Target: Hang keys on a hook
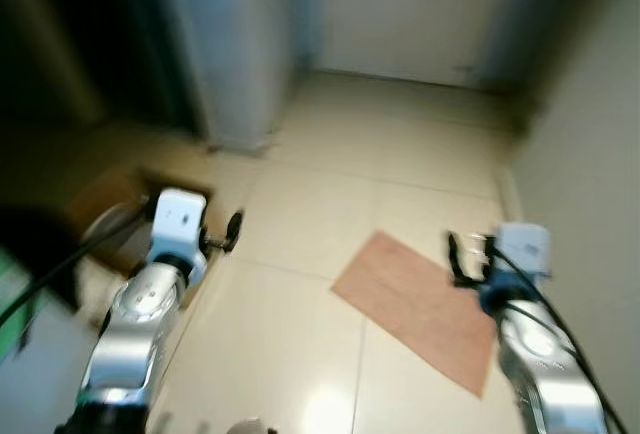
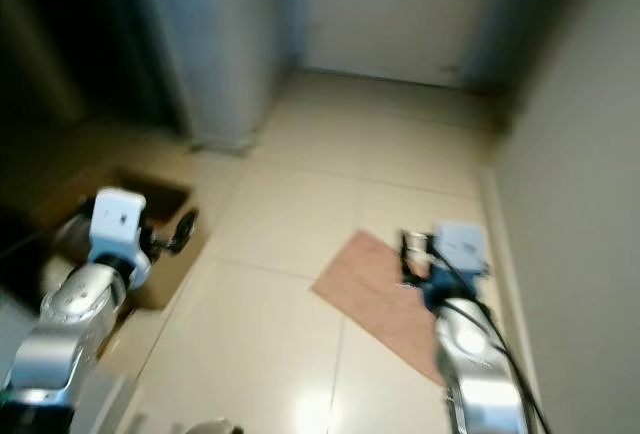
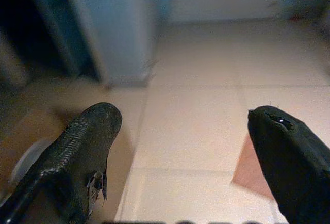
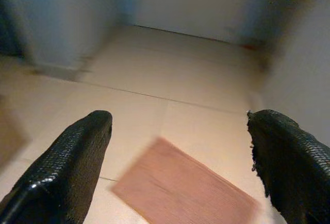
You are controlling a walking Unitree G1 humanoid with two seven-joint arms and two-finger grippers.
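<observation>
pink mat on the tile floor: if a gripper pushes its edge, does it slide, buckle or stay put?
The mat lies flat and looks thin, so it is probably light and floppy. The floor is glossy tile, so a push would likely slide it, maybe wrinkle it. The blur hides any backing.

A pale cream tiled floor (image 1: pixel 330 154) is shining under the light, and a flat reddish-brown rectangular mat (image 1: pixel 425 309) is lying on it at an angle near the grey wall (image 1: pixel 590 164). An open brown cardboard box (image 2: pixel 150 224) is sitting by a light grey upright panel (image 1: pixel 235 44), blurred.
</observation>
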